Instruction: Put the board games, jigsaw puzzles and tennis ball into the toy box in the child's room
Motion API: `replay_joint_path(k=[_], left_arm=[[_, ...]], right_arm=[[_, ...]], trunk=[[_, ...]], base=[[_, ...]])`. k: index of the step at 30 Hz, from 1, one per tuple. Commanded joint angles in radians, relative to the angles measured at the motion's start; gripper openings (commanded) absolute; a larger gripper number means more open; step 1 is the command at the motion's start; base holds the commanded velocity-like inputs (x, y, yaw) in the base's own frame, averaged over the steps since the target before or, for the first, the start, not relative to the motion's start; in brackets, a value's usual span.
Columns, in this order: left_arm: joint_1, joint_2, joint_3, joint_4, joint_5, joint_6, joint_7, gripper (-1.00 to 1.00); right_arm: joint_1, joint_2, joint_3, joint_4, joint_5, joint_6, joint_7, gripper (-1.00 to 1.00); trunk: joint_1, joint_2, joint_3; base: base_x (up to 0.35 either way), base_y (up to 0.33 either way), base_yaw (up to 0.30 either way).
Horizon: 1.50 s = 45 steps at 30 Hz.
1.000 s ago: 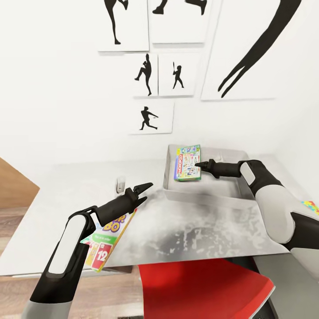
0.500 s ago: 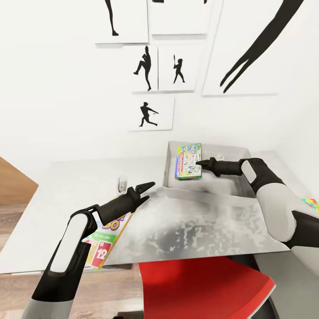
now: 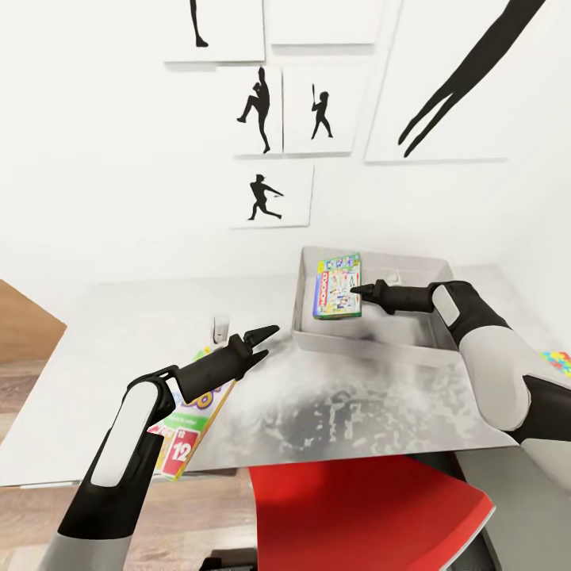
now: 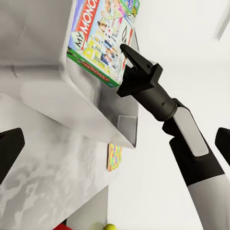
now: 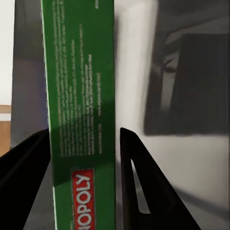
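Monopoly board game (image 3: 337, 285) sits pinched by its edge between the fingers of the right tool (image 3: 356, 289), over the left part of the gray toy box (image 3: 412, 337) at about 1 o'clock on the table (image 3: 111, 349). The box tilts, cover facing up. At 8 o'clock, the left tool (image 3: 266, 333) hovers with fingers spread above a second colorful game box (image 3: 186, 428) lying at the table's near edge. A puzzle piece pad (image 3: 557, 362) shows at 3 o'clock.
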Motion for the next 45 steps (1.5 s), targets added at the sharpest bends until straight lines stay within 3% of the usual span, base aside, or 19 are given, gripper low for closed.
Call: replay_joint_path(k=[1, 15, 45], left_arm=[[-0.001, 0.0, 0.0, -0.001, 0.011, 0.003, 0.01, 1.0], [-0.001, 0.0, 0.0, 0.0, 0.011, 0.003, 0.011, 1.0], [-0.001, 0.0, 0.0, 0.0, 0.011, 0.003, 0.011, 1.0]], right_arm=[[-0.001, 0.0, -0.004, 0.0, -0.007, 0.008, -0.002, -1.0], [0.001, -0.001, -0.004, -0.004, -0.009, 0.008, -0.002, -1.0], [0.003, 0.001, -0.005, -0.006, -0.01, 0.01, -0.001, -1.0]], trunk=[[0.0, -0.002, -0.003], [0.0, -0.002, -0.024], [0.0, -0.002, -0.036]], base=[[0.0, 0.0, 0.0], [0.0, 0.0, 0.015], [0.0, 0.0, 0.004]])
